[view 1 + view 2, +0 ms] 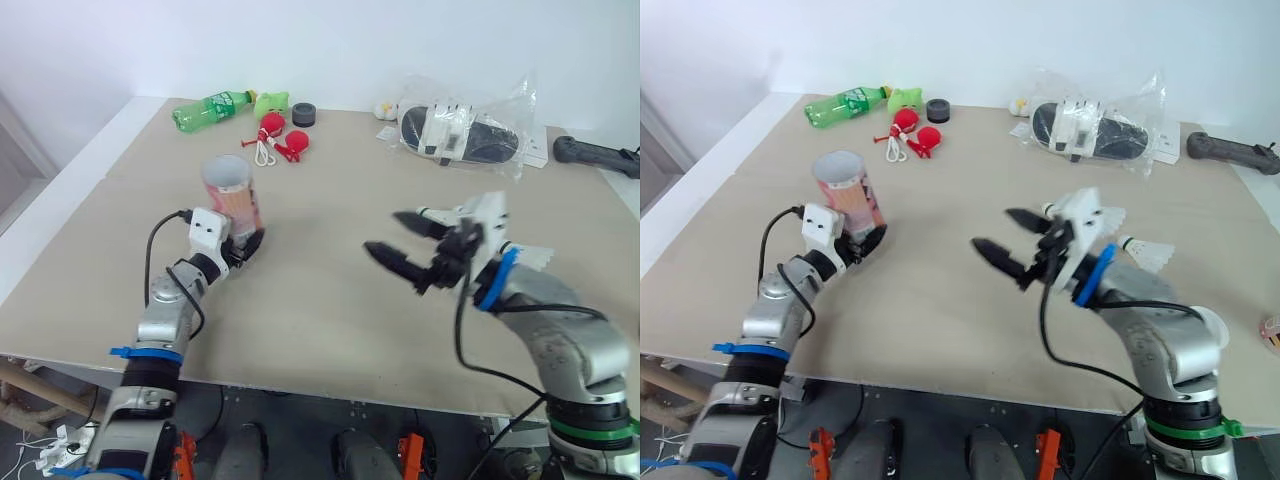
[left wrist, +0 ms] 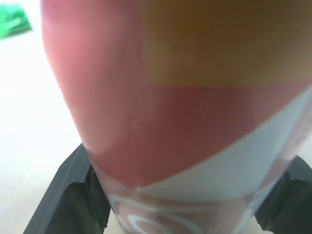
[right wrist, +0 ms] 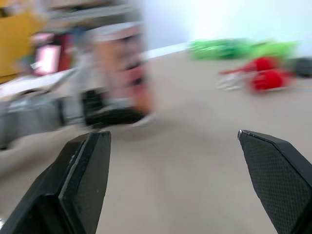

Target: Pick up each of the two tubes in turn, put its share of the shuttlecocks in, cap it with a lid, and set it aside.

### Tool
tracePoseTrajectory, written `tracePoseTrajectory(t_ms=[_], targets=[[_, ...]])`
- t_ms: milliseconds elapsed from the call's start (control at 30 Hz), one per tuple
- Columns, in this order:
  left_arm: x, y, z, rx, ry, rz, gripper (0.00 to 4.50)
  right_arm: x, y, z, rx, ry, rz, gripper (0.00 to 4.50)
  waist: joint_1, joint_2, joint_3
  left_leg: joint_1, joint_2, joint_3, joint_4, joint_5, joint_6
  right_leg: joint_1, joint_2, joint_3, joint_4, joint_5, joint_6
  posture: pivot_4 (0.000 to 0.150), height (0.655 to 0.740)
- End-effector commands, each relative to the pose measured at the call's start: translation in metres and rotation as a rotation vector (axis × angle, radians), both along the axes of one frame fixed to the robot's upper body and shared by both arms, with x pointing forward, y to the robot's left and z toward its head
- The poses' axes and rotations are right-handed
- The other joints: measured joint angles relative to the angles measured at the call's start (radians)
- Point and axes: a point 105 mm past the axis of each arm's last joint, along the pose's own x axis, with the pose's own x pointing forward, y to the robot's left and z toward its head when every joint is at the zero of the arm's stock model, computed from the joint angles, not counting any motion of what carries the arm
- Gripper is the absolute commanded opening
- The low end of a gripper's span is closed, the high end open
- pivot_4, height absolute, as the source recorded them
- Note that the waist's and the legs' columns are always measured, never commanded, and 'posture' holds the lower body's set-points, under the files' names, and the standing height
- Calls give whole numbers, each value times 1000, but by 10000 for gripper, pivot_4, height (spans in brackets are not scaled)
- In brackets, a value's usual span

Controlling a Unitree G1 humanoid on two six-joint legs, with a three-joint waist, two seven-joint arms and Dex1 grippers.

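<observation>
1. Gripping the tube (image 1: 230,195) near its base with the left gripper (image 1: 244,244), fingers clenched on it. Roughly upright, mouth open, over the left part of the bench (image 1: 330,320).
2. Hovering mid-bench with the right gripper (image 1: 385,232), fingers spread wide and empty, aimed toward the tube.
3. Risk of slipping or tipping: a low grasp on a tall, smooth tube, so easily levered over by a nudge at the rim.
4. Risk of missing the mouth: a narrow opening, with feathers likely to snag or crush if brought in off-axis.
5. Two shuttlecocks (image 1: 1146,252) made out, lying just behind the right wrist. Awkward to reach without drawing the arm back and turning it.
6. Along the far edge, well apart from both arms:
   - a green bottle (image 1: 210,108)
   - a green toy (image 1: 272,102)
   - a black ring (image 1: 303,114)
   - red pieces with a white cord (image 1: 283,137)
   - a clear bag (image 1: 462,128) with something black-and-white inside
   - a black handle (image 1: 595,155) at the far right
7. No obstacle between the open fingers and the tube. Cannot tell whether the black ring is a lid.
</observation>
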Motion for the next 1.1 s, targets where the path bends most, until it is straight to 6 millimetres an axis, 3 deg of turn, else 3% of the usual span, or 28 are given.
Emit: tracePoseTrajectory(t_ms=[33,167,400,633,1100], targets=[[-23,-23,12,141,-37,-247,29822,1,-23,8,2,-36,-134,45000,-1,0,0,0,0,0,0,0,0,0,0,0,0,0,0,1500,7400],[-43,-23,6,428,59,-488,29822,15,-48,-14,-93,-13,-386,45000,-7,0,0,1,1,0,-1,0,0,-1,1,0,1,-1,-1,1500,7400],[-46,-5,15,766,153,-611,29822,39,-54,-44,-99,41,-577,45000,-22,1,0,1,1,1,0,0,1,-2,2,1,4,-2,0,1500,7400],[-48,0,17,867,266,-630,29822,72,-61,-63,-66,78,-682,45000,-24,2,1,0,1,2,-1,0,1,-4,2,2,5,-3,-3,1500,7400],[-56,3,2,938,353,-638,29822,131,-42,-79,-27,114,-650,45000,-31,3,1,0,2,2,-2,0,1,-6,3,2,7,-4,-5,1500,7400]])
